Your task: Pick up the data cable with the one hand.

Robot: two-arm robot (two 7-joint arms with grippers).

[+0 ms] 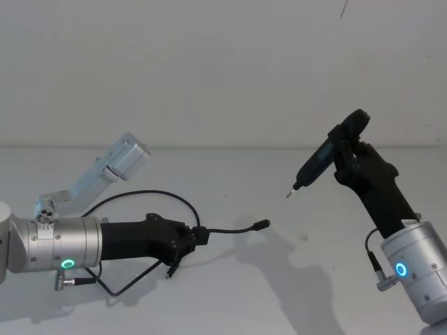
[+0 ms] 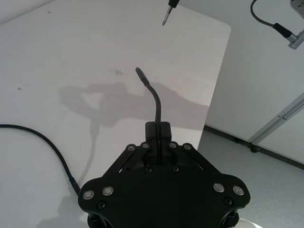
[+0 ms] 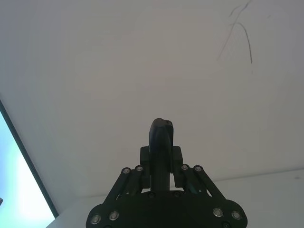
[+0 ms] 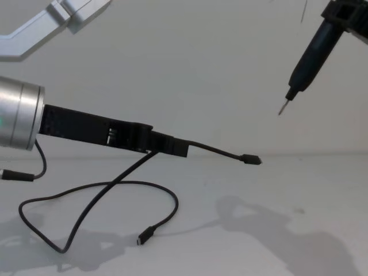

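Observation:
The data cable (image 4: 112,188), thin and matte black, is pinched near one end by my left gripper (image 4: 175,148), the flat black hand on a silver wrist with a green ring. Its short held end juts forward in the air to a small plug (image 4: 251,160). The rest hangs down into a loose loop on the table, ending in the other plug (image 4: 144,237). From the head view the left gripper (image 1: 201,236) sits low at the left, with the cable (image 1: 162,195) arcing behind it. My right gripper (image 1: 351,159) is raised at the right, shut on a black pen-like tool (image 1: 323,155), tip down.
A pale grey jointed bracket (image 1: 105,171) is mounted on the left wrist. A short lead with a silver connector (image 1: 73,280) hangs from the left wrist. The white table's edge (image 2: 216,90) lies ahead of the left gripper, with floor beyond it. A plain wall stands behind.

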